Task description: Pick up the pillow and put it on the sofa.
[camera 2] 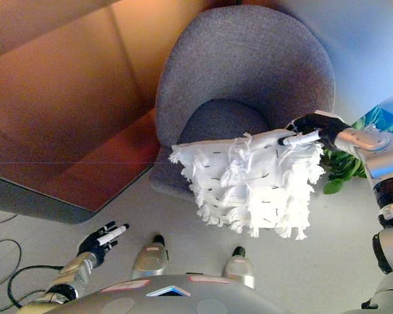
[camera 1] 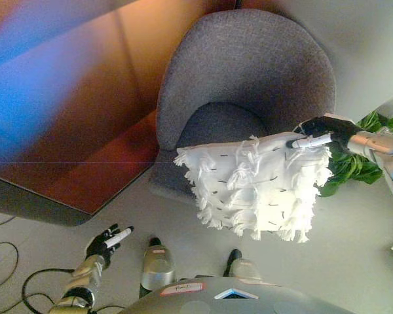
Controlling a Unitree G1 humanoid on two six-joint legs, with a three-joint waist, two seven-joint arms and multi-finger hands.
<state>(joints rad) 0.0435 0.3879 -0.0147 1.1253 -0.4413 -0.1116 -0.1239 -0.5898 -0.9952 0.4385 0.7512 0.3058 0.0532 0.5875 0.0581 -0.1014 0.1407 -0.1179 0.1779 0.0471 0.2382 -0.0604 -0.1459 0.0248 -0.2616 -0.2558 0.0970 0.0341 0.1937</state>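
A: Starting from our right robot hand (camera 1: 322, 134), at the right of the frame: we see its dark fingers and a white-tipped finger pinched on the upper right corner of the pillow (camera 1: 255, 186).

B: Agreed. The white, fringed pillow hangs from that corner in the middle of the frame, in front of the grey armchair (camera 1: 245, 91), its top edge overlapping the front of the seat cushion. We cannot tell whether it touches the seat.

A: Our left robot hand (camera 1: 108, 242) shows at the lower left, over the floor (camera 1: 354, 248), fingers straight and apart, holding nothing, well apart from the pillow.

B: For edges: the chair's curved back wraps the seat at the upper centre, so the seat lies open only toward us. A leafy green plant (camera 1: 357, 163) sits just beside the right robot hand at the right edge of the frame.

A: A brown wooden panel (camera 1: 85, 118) fills the upper left, and its lower edge runs near the chair's left side. Bare floor lies below the pillow.
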